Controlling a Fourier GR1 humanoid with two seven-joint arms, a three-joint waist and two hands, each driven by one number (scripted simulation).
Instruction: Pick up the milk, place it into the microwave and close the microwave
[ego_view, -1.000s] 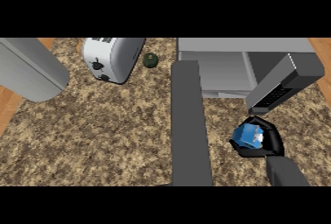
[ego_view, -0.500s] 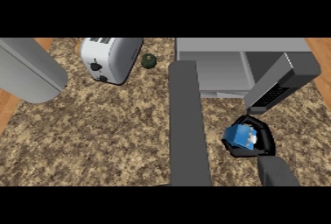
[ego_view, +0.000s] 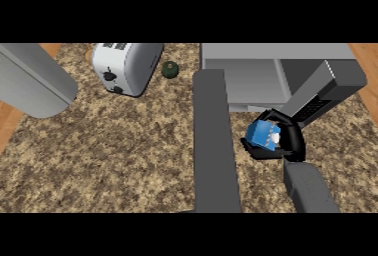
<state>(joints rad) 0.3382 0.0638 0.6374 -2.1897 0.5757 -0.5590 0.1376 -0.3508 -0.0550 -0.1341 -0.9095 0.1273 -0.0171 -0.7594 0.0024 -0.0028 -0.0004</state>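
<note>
Milk (ego_view: 262, 133), a small blue carton with a white patch on its upper face, sits in the right hand (ego_view: 294, 142). The black fingers (ego_view: 289, 125) curl over the carton's far and right sides, and the thumb (ego_view: 254, 149) wraps under its near left corner, so the hand is clamped on it. The grey right forearm (ego_view: 310, 187) comes up from the view's lower edge to meet the hand.

The carton is just in front of the microwave (ego_view: 273, 52), outside the open cavity (ego_view: 255, 82), whose pale grey floor shows beyond the fingertips. It lies between the long grey door (ego_view: 215, 145), swung wide and running from the microwave's left front corner down to the lower edge, and the dark control panel (ego_view: 321, 95), which slants along the right side. The fingertips are close to that panel's lower end. Whether the carton is clear of the speckled brown counter (ego_view: 111, 160) or resting on it, I cannot tell.

Well to the left, a white and silver toaster (ego_view: 125, 67) stands near the counter's back edge, with 1 small dark green round thing (ego_view: 170, 69) just beside it on the right. A big rounded grey body (ego_view: 33, 80) fills the upper left corner; what it is cannot be told. The left hand shows nowhere.
</note>
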